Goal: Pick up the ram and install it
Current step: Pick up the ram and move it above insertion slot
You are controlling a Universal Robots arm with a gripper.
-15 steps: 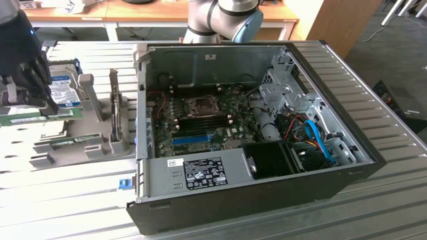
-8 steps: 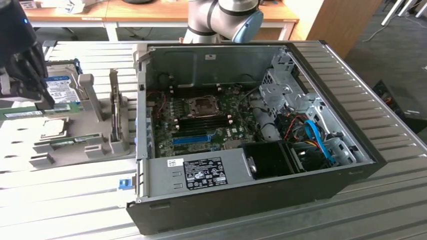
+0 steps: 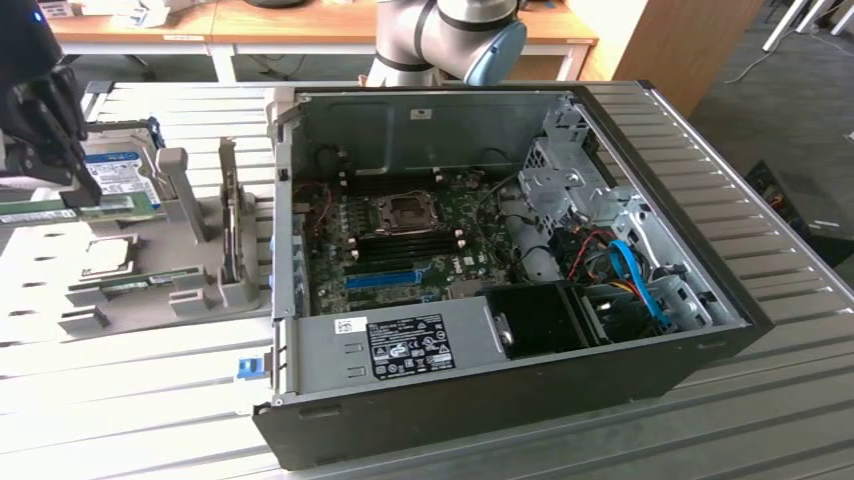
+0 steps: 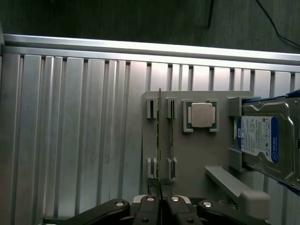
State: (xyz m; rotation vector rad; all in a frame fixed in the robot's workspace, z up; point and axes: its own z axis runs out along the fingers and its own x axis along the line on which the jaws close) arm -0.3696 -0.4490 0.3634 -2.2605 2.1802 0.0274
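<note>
The ram (image 4: 159, 136) is a thin green stick seen edge-on, running straight out from between my fingertips. My gripper (image 4: 160, 201) is shut on it near its middle, over the grey holder plate (image 4: 197, 154) and in line with a pair of its slots. In the exterior view the gripper (image 3: 80, 195) hangs at the far left above the holder, and the green ram (image 3: 54, 212) lies level just below its fingers. The open computer case (image 3: 534, 400) stands to the exterior view's right, with the motherboard's dark memory slots (image 3: 400, 245) exposed inside.
A second green stick (image 4: 171, 136) stands in the neighbouring slots. A square silver processor (image 4: 202, 115) and a blue-labelled hard drive (image 4: 262, 138) also rest on the holder. Grey upright brackets (image 3: 238, 240) stand between holder and case. Everything sits on a ribbed metal table (image 3: 134, 400).
</note>
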